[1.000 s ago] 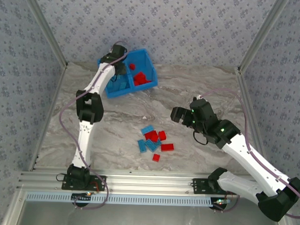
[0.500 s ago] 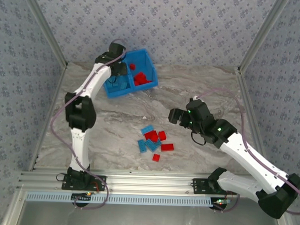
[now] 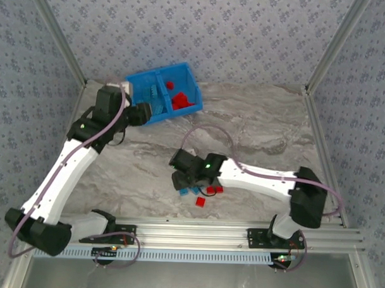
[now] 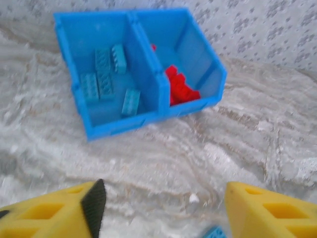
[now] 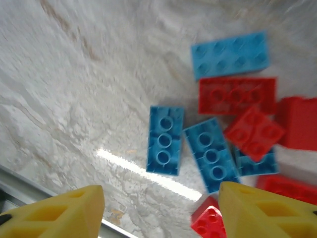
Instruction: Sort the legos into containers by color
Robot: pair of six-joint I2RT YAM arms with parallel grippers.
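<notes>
**Top view, upper left:** your left pincer (image 3: 141, 114) hangs just beside the bin (image 3: 181, 111), jaws apart and empty. The bin's left compartment holds blue bricks (image 4: 106, 77), and its right compartment holds red bricks (image 4: 181, 89).

**Centre:** the pile (image 3: 206, 192) lies on the bench (image 3: 262, 134). Your right pincer (image 3: 182, 179) is over it, jaws wide with nothing between.

**Step in hand, as judged:** picking the next brick. Centre on the lone blue brick (image 5: 165, 140) at the pile's left edge, descend and close.

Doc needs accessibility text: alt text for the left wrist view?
A blue two-compartment bin sits on a marbled table, light blue bricks in the compartment on the view's left, red bricks in the other. The left gripper is open and empty, its yellow fingers at the bottom edge.
</notes>
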